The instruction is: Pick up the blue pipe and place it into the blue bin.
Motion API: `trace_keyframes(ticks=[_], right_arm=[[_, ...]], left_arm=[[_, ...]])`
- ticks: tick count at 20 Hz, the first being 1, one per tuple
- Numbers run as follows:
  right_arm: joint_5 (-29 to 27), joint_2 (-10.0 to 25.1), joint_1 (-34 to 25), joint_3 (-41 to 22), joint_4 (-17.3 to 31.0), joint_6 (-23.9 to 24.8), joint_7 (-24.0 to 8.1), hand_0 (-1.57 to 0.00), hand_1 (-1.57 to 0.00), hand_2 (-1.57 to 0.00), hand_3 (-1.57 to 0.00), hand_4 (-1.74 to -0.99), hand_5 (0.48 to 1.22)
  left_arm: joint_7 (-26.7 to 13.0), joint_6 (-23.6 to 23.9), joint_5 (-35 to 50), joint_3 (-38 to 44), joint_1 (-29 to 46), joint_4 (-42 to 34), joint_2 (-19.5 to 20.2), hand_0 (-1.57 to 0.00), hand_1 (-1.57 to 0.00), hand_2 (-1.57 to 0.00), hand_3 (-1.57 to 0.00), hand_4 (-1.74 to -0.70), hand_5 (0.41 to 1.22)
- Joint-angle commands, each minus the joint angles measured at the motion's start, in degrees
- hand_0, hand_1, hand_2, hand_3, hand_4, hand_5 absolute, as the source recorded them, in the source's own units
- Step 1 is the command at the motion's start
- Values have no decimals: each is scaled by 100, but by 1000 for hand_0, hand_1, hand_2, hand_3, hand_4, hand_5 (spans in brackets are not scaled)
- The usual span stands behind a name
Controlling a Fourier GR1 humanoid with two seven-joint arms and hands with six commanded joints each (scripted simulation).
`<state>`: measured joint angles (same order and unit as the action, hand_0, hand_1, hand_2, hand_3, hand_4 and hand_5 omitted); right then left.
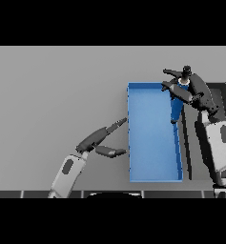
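The blue bin point(152, 167) lies on the grey table right of centre, long side running toward me. My right hand point(190, 90) hovers over the bin's far right corner, fingers curled round the blue pipe point(176, 108). The pipe hangs tilted, its lower end inside the bin by the right wall, its light top end showing at the hand. My left hand point(97, 138) rests left of the bin with straight fingers and thumb spread, one fingertip close to the bin's left wall, holding nothing.
A dark tray point(219, 93) with a raised rim sits right of the bin, mostly covered by my right arm. Bare grey table stretches to the left and far side.
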<state>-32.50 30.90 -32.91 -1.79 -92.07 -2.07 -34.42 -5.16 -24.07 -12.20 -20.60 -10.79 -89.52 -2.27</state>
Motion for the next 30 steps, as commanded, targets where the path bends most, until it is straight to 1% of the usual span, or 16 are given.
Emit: trace_keyframes(ticks=[1,3,4,5,6,9,10,11,12,13,15,18,19,21,26,30], right_arm=[[97,33,194,-22,-70,110,-50,-1571,-1571,-1571,-1571,-1741,1221],[188,280,442,-310,-82,530,-51,-1571,-1571,-1571,-1571,-1741,1221],[127,435,518,-542,-77,787,-51,-1571,-1571,-1571,-1508,-1741,1221],[52,515,642,-711,-87,1018,-51,-1571,-1571,-1571,-1521,-1741,1221],[48,600,707,-923,-104,1203,-51,-1571,-1571,-1571,-1255,-1741,1221],[-69,1072,798,-1672,46,1754,-50,-1571,-1571,-1571,-908,-1741,1221],[-224,1288,724,-1944,181,2008,-31,-1571,-1548,-1571,-847,-1741,1221],[-285,1373,642,-2125,259,2157,0,-1465,-1336,-1339,-788,-1678,1221],[-393,1501,518,-2319,395,2236,-8,-1172,-1069,-1071,-630,-1592,1221],[-469,1592,392,-2572,515,2271,8,-937,-855,-856,-504,-1503,1221],[-755,1888,68,-3159,647,2117,2,-599,-547,-548,-322,-1337,1221],[-675,2138,-230,-3751,612,1674,75,-306,-279,-280,-164,-1175,1084],[-642,2224,-311,-3918,662,1510,9,-245,-223,-224,-131,-1142,1030],[-741,2339,-387,-4147,770,1480,-53,-156,-143,-143,-84,-1083,934],[-924,2528,-610,-4743,913,1449,-49,-51,-46,-46,-27,-1051,787],[-974,2585,-712,-4941,978,1451,-53,-20,-18,-18,-10,-1033,696]], left_arm=[[44,1,16,-15,68,-99,17,1,1,1,1,-880,428],[-64,2,29,-48,52,-196,-17,1,1,1,1,-884,425],[-102,-9,44,-72,74,-195,-47,1,1,1,1,-887,423],[-88,-36,53,-50,80,-191,3,1,1,1,1,-888,422],[-134,-45,63,-62,67,-180,-23,1,1,1,1,-887,420],[-102,-8,50,-61,70,-225,-24,1,1,1,1,-883,421],[-152,-4,38,-58,26,-180,-41,1,1,1,1,-883,421],[-146,-6,25,-44,25,-170,-10,1,1,1,1,-882,421],[-94,-55,61,-29,46,-200,45,1,1,1,1,-881,422],[-150,-10,4,-80,25,-164,-23,1,1,1,1,-878,422],[-182,1,0,-54,-13,-147,-13,1,1,1,1,-878,427],[-145,-26,65,-54,59,-212,-3,1,1,1,1,-881,429],[-175,-2,10,-126,78,-207,-53,1,1,1,1,-884,429],[-156,0,24,-107,84,-210,-43,1,1,1,1,-886,428],[-155,27,9,-104,110,-261,-29,1,1,1,1,-885,428],[-151,45,-8,-95,101,-231,-26,1,1,1,1,-888,429]])
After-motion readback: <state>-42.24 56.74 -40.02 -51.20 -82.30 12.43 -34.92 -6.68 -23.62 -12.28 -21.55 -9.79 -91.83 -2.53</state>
